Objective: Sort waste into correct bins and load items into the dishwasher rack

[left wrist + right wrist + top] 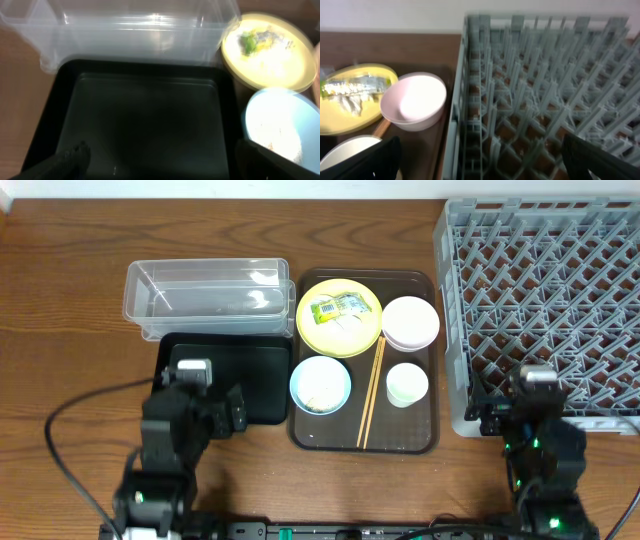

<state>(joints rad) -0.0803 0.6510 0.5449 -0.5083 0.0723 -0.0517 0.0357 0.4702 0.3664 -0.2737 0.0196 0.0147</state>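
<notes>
Wrapper [338, 307]: lying on the yellow plate [312, 332] at the back of the brown serving tray [330, 438], white tissue [352, 323] just beside it.
Scraps [322, 395]: sitting inside the blue bowl [298, 380], in front of the plate.
Pink bowl [410, 322]: sitting right of the plate.
Cup [407, 384]: standing in front of the pink bowl, chopsticks [371, 395] lying between it and the blue bowl.
Bins: clear tub [205, 295] sitting just behind the black tray [268, 380], both left of the serving tray.
Rack [540, 270]: standing right of the serving tray.
Left gripper [160, 150]: hovering over the black tray, its 2 fingers spread wide, gripping nothing.
Right gripper [481, 145]: hanging over the rack's near left corner, fingers spread wide, gripping nothing.
</notes>
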